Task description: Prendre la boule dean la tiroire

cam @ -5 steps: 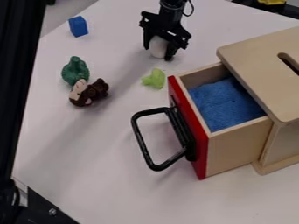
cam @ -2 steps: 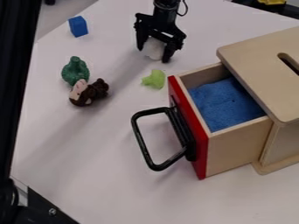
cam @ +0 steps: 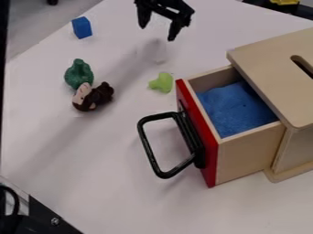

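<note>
Camera view, and here's the gripper with jaws wide and empty, beyond the open drawer, while the ball sits outside on the desk, off the drawer's upper-left corner, below the jaws, so a downward reach looks next.

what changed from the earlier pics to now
The pincer let go of the white ball and rose toward the top edge, fingers apart; the ball sits on the table. The drawer, blue block, brown toy, dark green toy and light green toy stayed put.
</note>
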`<state>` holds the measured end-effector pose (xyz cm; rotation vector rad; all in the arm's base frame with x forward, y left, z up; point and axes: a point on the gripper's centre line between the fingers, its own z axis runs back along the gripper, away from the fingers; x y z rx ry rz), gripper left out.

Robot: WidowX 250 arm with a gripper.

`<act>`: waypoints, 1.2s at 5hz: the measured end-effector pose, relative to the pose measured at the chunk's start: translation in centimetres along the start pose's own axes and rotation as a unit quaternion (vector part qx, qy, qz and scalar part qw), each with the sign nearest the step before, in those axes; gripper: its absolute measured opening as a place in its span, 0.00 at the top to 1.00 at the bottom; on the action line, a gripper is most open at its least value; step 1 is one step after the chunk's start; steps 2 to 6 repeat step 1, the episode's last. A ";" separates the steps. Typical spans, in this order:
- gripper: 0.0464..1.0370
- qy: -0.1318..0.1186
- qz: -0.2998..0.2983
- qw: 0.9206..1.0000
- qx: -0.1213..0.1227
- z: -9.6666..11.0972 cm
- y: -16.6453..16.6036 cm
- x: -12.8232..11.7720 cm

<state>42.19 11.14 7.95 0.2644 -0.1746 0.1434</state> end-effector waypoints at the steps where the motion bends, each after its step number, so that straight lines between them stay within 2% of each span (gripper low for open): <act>1: 0.04 -0.011 0.034 0.998 0.060 3.3 1.1 -0.7; 6: 0.04 -0.011 0.034 0.998 0.060 3.3 1.1 -0.7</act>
